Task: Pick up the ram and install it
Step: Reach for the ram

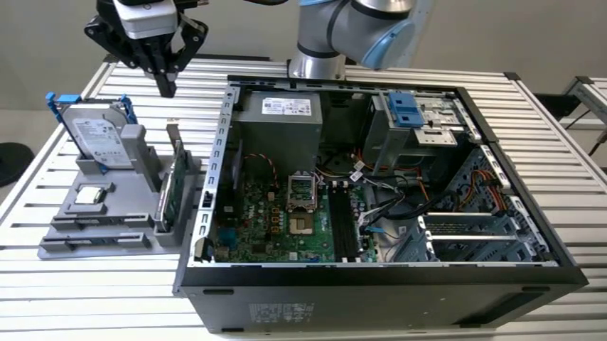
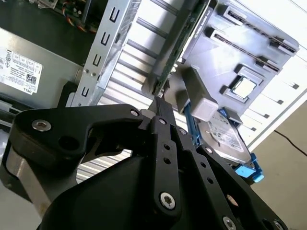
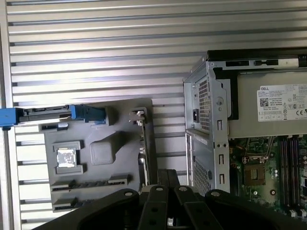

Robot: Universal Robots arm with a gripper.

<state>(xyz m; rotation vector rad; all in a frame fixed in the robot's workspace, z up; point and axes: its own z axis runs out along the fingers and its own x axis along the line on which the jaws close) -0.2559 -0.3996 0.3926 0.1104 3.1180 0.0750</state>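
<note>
My gripper [image 1: 168, 88] hangs shut above the table's far side, behind the grey parts holder [image 1: 67, 211], with nothing showing between its fingers. In both wrist views the fingertips [image 2: 159, 102] [image 3: 167, 173] meet close to a green board [image 1: 169, 195] [image 2: 172, 52] [image 3: 142, 148]. That board stands on edge in the holder's slot nearest the case and carries a metal bracket at its far end. The ram stands in the two long slots at the holder's near end. Inside the open computer case [image 1: 379, 278], black memory slots [image 1: 342, 224] [image 3: 288, 158] run beside the processor socket on the motherboard [image 1: 270, 217].
A silver hard drive in a blue frame [image 1: 99, 135] [image 2: 225, 136] stands upright at the holder's far end. A square chip [image 1: 90, 195] [image 3: 66, 159] lies in a recess of the holder [image 3: 100, 153]. The arm's base [image 1: 318, 64] rises behind the case on the slatted table.
</note>
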